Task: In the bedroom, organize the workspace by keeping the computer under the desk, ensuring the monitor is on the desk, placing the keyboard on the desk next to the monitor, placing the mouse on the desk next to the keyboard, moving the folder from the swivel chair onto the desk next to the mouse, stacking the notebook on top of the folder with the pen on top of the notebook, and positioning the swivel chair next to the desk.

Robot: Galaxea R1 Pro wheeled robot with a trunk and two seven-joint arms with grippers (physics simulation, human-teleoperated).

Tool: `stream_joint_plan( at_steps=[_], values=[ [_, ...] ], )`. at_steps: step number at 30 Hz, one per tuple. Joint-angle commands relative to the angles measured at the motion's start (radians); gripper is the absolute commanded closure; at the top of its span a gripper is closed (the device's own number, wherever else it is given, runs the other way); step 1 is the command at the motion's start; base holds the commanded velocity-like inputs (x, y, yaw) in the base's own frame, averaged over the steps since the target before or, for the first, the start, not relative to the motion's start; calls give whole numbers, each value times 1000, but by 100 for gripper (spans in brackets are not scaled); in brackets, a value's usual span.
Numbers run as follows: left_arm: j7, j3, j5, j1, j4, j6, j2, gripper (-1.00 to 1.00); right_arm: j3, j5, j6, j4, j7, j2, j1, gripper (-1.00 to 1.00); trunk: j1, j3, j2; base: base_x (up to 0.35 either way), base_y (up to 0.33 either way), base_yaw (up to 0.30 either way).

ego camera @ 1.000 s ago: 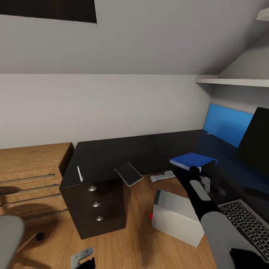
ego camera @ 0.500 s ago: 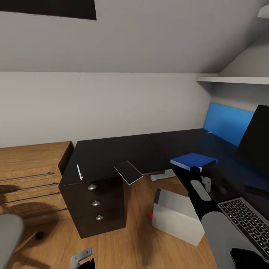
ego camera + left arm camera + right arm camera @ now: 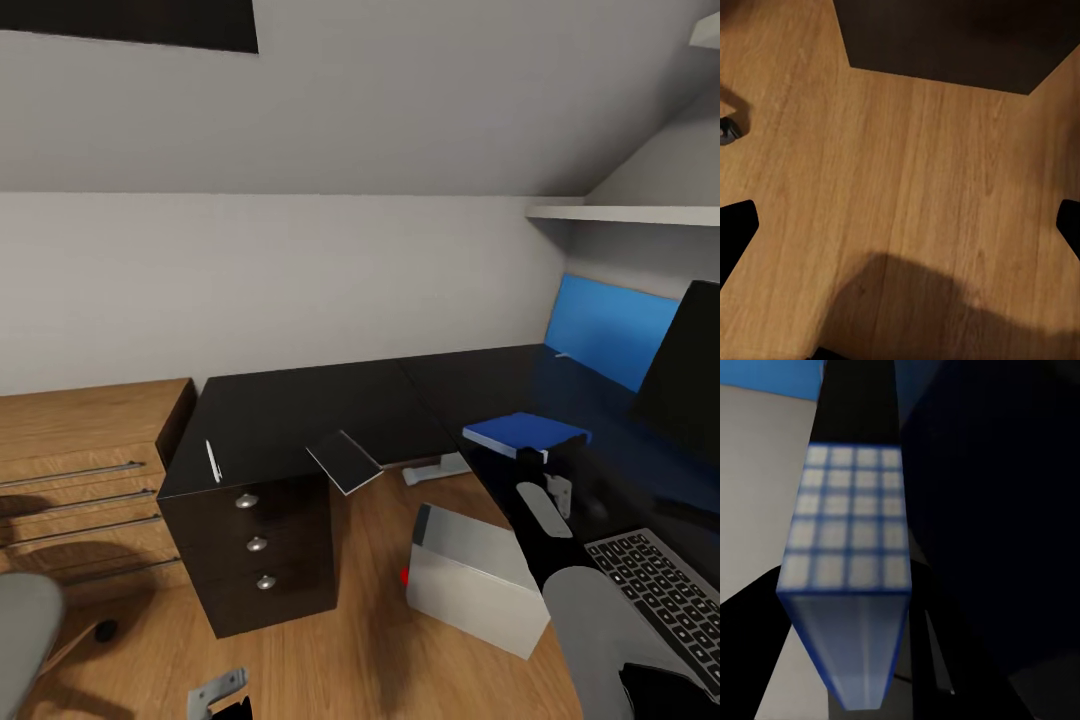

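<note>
Folder in right gripper, over desk — placement pending

Desk, black L-shape, spans centre to right of head view; drawers at lower centre-left. Monitor on it at right edge; keyboard on it at lower right. Both look done. Computer, lower centre, sits on the floor by the desk's inner corner; under the desk or only beside it, can't tell. Swivel chair: just a grey edge at lower left, well apart from the desk; prob. still to move. Folder, right of centre, over the desktop; resting or just above, can't tell. Notebook, centre, overhangs the desk edge; not stacked. Pen, left of centre, on desktop above the drawers; not stacked. Mouse: not made out.

Right gripper clamped on folder's near edge, arm reaching up from lower right; right wrist view has the folder edge-on between the fingers. Left gripper spread apart, empty, over wood floor; its fingers show at lower-left bottom of head view.
</note>
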Motion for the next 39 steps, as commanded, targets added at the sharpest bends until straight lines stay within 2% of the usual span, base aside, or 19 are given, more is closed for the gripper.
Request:
stream_joint_plan(
  at_steps=[1, 8, 39],
  values=[
    [7, -2, 8, 0, -2, 3, 0, -100, 1, -15, -6, 0, -3, 0, 0, 100, 0, -1, 0, 77, 0, 0],
    [6, 0, 9, 0, 3, 3, 1, -100, 0, -15, -6, 0, -3, 0, 0, 100, 0, -1, 0, 115, 0, 0],
    [7, 0, 9, 0, 4, 3, 2, -100, 0, -11, -23, -4, -1, 0, 0, 100, 0, -1, 0, 1, 0, 0]
  ],
)
